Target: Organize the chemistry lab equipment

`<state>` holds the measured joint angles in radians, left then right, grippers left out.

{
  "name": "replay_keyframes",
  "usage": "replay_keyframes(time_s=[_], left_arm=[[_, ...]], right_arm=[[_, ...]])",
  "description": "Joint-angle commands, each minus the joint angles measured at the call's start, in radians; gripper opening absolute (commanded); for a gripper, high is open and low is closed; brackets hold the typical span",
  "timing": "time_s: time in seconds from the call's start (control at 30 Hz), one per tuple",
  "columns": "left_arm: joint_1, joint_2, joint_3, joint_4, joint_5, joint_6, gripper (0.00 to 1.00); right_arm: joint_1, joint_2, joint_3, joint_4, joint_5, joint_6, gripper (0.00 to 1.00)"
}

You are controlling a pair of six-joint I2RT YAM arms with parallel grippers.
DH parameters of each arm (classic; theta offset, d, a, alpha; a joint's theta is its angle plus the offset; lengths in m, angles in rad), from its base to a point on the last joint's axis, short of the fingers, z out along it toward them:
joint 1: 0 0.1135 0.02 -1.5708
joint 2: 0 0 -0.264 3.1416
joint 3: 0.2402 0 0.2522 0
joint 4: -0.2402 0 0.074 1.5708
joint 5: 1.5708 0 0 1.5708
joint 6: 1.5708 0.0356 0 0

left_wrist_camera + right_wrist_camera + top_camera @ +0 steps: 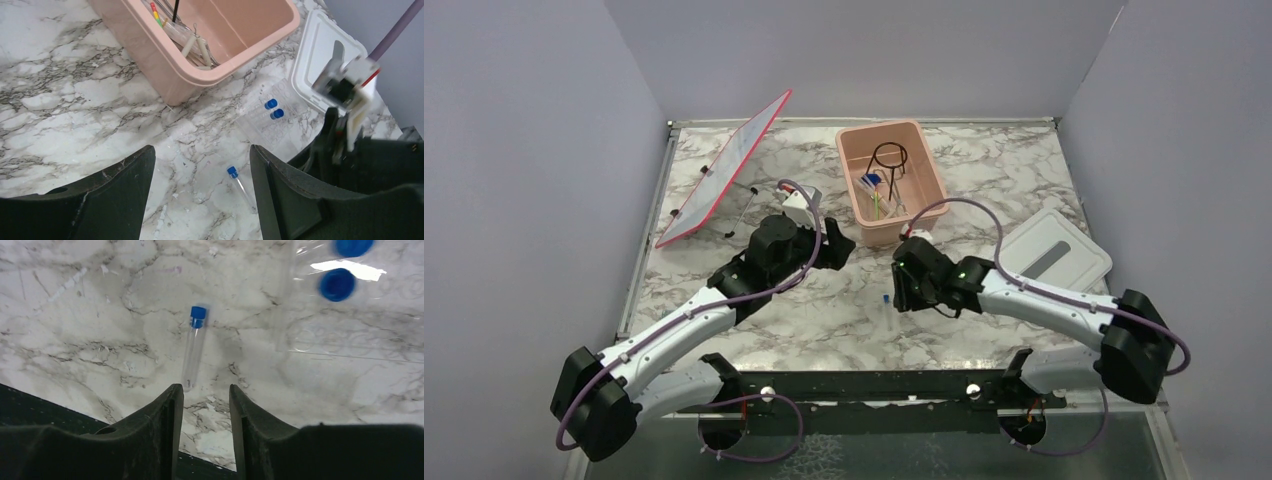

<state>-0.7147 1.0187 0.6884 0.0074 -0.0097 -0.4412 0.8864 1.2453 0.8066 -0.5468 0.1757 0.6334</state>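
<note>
1. The loose tube (193, 352) is clear with a blue cap. It lies flat on the tabletop (824, 310) near 6 o'clock, cap toward 12, apart from everything else.
2. The right end effector (203, 388) has its jaws apart with nothing between them. The tube's bottom end sits just ahead of the fingertips.
3. The left end effector (201, 150) has its jaws wide apart and empty. It hovers at about 10-11 o'clock of the tube.
4. A clear rack (350, 325) sits at 1 o'clock of the tube and holds two capped tubes (337, 284) upright.
5. The pink tub (165, 70) is at 12 o'clock. It holds the black ring stand (889, 155), the pipettes (192, 42) and a green-yellow stick (876, 205).
6. The white lid (320, 55) is at 3 o'clock, and the red-edged panel (724, 170) leans at 10 o'clock.
7. Handling, as a judgement:
   - The tube looks light, stiff, smooth and round, so it is likely to roll or slip.
   - It may crack if squeezed hard.
8. Grip, as a judgement:
   - Take it across mid-barrel or just below the cap, jaws square to its length.
   - A grip at the very end could pivot it.
9. No brand, label or writing is legible on the tube, rack, tub or lid.
</note>
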Motion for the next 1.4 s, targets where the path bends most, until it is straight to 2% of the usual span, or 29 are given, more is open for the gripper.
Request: replay_keyframes(time_s=[0.0, 0.4, 0.83, 1.0, 1.17, 1.37], left_arm=[[0.0, -0.032, -0.007, -0.029, -0.101, -0.025, 0.72], [0.001, -0.052, -0.013, -0.069, -0.167, -0.03, 0.72], [0.001, -0.052, -0.025, -0.055, -0.158, -0.045, 0.72], [0.001, -0.081, -0.05, -0.03, -0.129, -0.057, 0.73], [0.001, -0.096, -0.062, 0.009, -0.034, -0.045, 0.76], [0.001, -0.112, -0.079, 0.132, 0.206, -0.04, 0.93]], right_arm=[[0.07, 0.148, 0.07, 0.0, 0.046, 0.069, 0.44], [0.083, 0.428, 0.216, -0.019, 0.124, 0.135, 0.43], [0.082, 0.486, 0.205, 0.012, 0.144, 0.14, 0.22], [0.083, 0.385, 0.174, 0.096, 0.153, 0.096, 0.21], [0.083, 0.165, 0.118, 0.224, 0.169, 0.044, 0.21], [0.081, -0.082, 0.042, 0.375, 0.202, 0.018, 0.21]])
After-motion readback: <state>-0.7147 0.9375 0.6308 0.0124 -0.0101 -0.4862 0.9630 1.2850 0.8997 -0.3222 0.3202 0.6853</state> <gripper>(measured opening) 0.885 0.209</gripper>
